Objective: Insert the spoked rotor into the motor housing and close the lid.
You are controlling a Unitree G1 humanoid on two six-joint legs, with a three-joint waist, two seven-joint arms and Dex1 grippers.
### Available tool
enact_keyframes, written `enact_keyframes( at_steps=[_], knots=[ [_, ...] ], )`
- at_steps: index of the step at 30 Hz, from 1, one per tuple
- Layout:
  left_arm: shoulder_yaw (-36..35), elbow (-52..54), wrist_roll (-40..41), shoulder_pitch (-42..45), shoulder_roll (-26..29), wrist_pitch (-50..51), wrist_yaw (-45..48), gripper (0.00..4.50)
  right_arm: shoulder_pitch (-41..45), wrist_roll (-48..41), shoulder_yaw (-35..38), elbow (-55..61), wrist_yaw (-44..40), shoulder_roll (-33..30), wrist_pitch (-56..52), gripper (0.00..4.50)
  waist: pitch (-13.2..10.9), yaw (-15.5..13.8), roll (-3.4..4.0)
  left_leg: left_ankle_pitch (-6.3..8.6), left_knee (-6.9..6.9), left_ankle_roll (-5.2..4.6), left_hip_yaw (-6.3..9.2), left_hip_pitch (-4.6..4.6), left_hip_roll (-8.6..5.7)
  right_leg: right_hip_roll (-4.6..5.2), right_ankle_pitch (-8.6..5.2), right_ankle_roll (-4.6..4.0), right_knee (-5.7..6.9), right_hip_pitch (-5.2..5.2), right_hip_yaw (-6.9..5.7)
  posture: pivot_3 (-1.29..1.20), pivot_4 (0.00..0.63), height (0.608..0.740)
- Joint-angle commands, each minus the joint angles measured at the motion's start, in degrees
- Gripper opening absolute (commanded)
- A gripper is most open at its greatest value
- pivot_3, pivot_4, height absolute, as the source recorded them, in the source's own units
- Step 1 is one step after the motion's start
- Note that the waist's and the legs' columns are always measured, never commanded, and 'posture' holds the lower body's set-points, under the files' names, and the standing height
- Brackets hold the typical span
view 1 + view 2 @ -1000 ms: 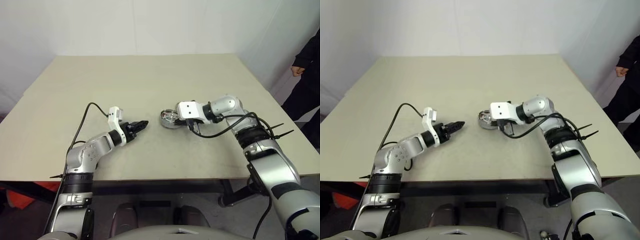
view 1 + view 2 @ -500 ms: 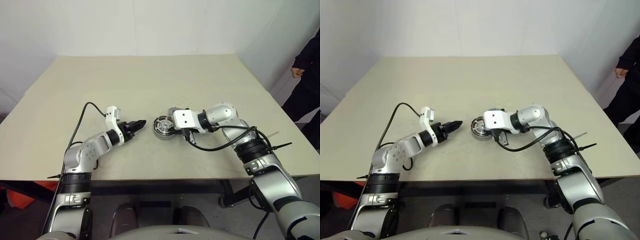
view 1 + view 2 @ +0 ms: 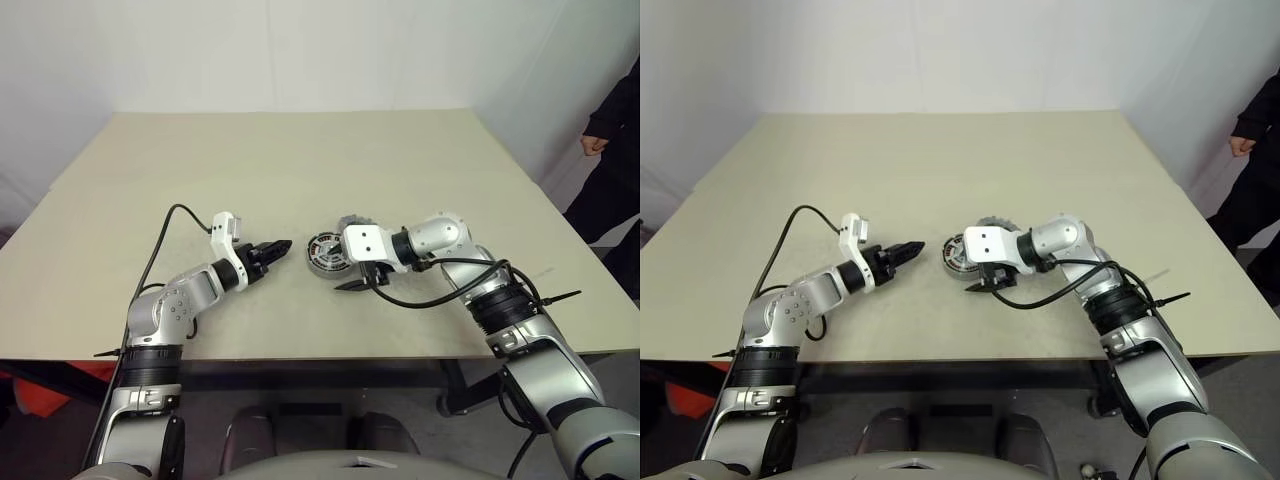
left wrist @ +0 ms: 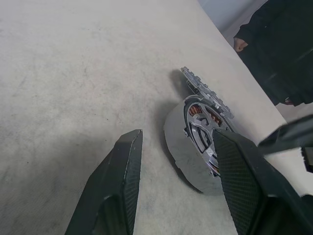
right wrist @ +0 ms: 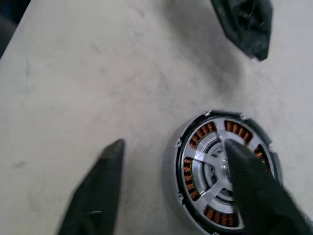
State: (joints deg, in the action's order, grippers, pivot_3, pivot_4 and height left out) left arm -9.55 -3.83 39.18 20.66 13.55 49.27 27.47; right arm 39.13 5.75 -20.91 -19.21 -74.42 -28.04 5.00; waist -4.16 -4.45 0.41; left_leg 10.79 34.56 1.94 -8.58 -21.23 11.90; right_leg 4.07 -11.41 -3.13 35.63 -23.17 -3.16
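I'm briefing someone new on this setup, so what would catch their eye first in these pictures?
First, the round motor housing near the middle of the beige table, copper windings ringing the silver spoked rotor seated inside. The open right claw hangs just beside it, and the left claw points at it from the other side. A toothed grey part lies just behind the housing.

Silver spoked rotor (image 5: 215, 169) amid copper-orange windings (image 5: 201, 133)
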Motion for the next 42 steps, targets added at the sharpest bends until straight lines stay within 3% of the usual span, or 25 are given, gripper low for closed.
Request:
enact_keyframes(
  at_steps=[1,17,30,42],
  knots=[
    [-0.72,0.95,0.22,1.56,0.59,-0.90,0.67,2.41,1.60,-0.46,1.52,-0.15,1.24,-1.49,0.87,4.49,0.00,-0.01,0.00,0.00,0.00,0.00,0.00,0.00,0.00,0.00,0.00,0.00,0.00,0.00,0.00,0.00,0.000,0.740],
    [-0.54,0.19,-0.30,1.95,0.20,-1.66,0.55,2.41,6.90,7.06,-3.57,-11.30,2.37,-2.21,11.42,4.49,0.00,0.06,0.00,0.00,-0.01,0.00,0.00,0.00,-0.01,0.00,-0.01,0.01,-0.01,0.00,0.00,0.00,0.000,0.740],
    [-0.37,-0.22,-0.57,1.90,-0.30,-2.29,0.39,2.41,16.61,11.70,-7.78,-21.38,-1.34,-3.68,25.59,4.49,-0.01,0.29,-0.02,0.01,-0.01,-0.01,0.00,-0.02,-0.01,0.00,-0.01,0.01,-0.01,-0.01,0.00,0.00,0.000,0.740],
    [-0.27,-0.01,-0.57,1.90,-0.65,-2.45,0.32,2.41,17.55,15.59,-10.55,-27.99,-0.49,-2.00,31.13,4.49,-0.01,0.45,-0.04,0.01,0.00,-0.02,0.00,-0.01,0.00,0.00,0.00,0.00,0.01,-0.01,0.00,0.00,0.000,0.740]
  ],
)
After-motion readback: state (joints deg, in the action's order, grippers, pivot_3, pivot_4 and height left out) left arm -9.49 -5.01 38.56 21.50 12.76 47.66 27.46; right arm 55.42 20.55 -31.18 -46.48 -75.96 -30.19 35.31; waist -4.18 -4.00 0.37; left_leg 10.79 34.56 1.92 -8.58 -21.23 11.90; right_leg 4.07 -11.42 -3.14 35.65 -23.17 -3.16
